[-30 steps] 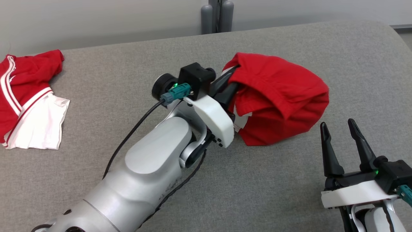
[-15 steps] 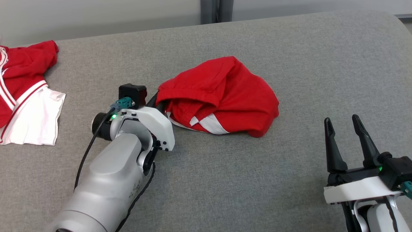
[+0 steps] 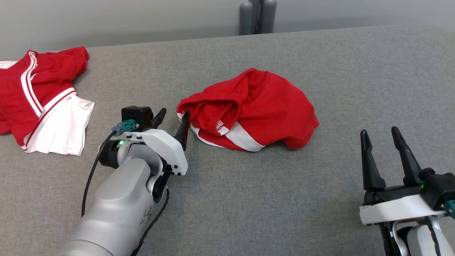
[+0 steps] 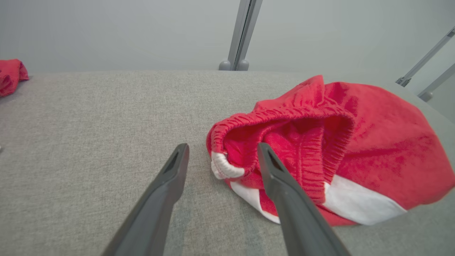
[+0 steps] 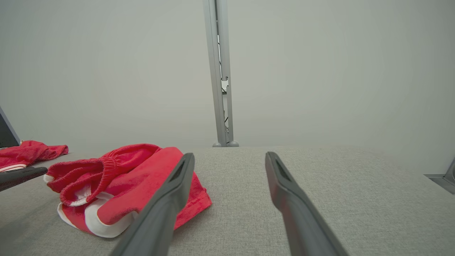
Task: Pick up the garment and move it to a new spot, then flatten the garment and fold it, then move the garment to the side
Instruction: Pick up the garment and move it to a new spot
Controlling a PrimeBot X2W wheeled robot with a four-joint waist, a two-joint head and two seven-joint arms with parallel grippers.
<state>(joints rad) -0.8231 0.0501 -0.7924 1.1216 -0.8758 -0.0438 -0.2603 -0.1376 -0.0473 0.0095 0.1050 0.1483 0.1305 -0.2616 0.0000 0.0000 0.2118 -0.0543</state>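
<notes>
Likely soft, light and limp, the red garment (image 3: 256, 110) lies bunched on the grey surface (image 3: 249, 206) just beside our left gripper (image 3: 175, 113) — jaws spread and empty, as on our right gripper (image 3: 379, 131) — so we'd pinch its elastic waistband (image 4: 284, 114).

The grey fabric-covered bench (image 3: 249, 206) carries two pieces of clothing, well apart. The garment (image 3: 273, 99), red with white trim, lies crumpled in a heap near the middle; a second garment (image 3: 39, 103), red and white, lies spread at the left edge
</notes>
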